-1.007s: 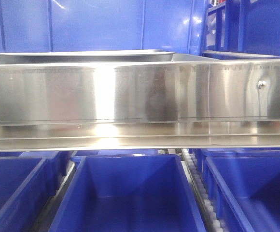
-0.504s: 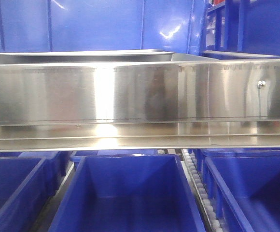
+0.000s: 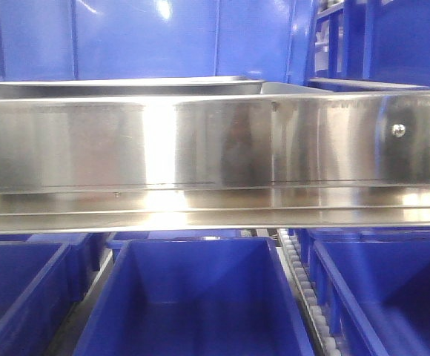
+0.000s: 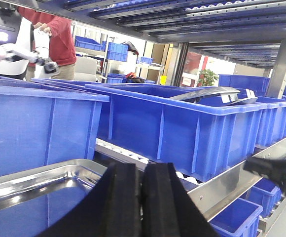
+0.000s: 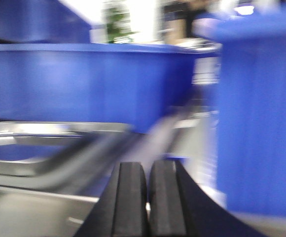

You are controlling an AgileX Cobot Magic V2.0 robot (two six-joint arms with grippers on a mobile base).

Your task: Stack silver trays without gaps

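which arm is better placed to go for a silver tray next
Left, probably. The left tool, pads together and empty, hangs right over the rim of a silver tray in a sharp view. The right tool is shut and empty too, with its tray lying further ahead, and that view is blurred.

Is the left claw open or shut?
Shut: the left claw has both black pads pressed together, gripping nothing, beside the silver tray.
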